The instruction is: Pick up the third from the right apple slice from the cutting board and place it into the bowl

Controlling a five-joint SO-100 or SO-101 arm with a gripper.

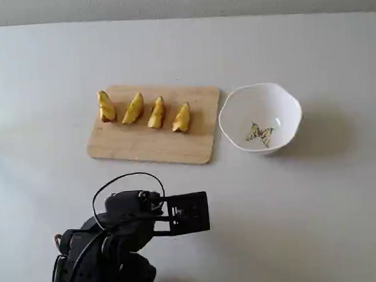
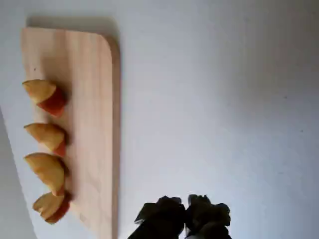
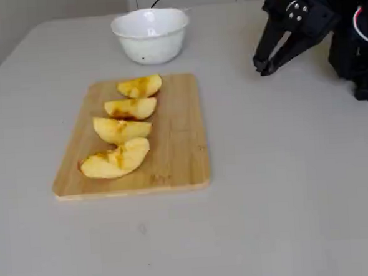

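Tabletop [image 1: 348, 220] is big & pale grey, w/ everything sitting on it. Black robot arm [image 1: 112, 249] is at the bottom edge in a fixed view, well apart from the food. Cutting board [image 1: 143, 144] is light wood w/ round corners, and 4 apple pieces sit on it in a row. White bowl [image 1: 282, 102] w/ a wavy rim is just beside the board's right end in that view; it has a little butterfly picture [image 1: 260, 134] inside & nothing else. Apple slice [image 1: 133, 109], 3rd from the right there, lies on the board btwn 2 others. Fingers [image 3: 264, 65] are up over bare tabletop, tips pressed together, holding nothing.
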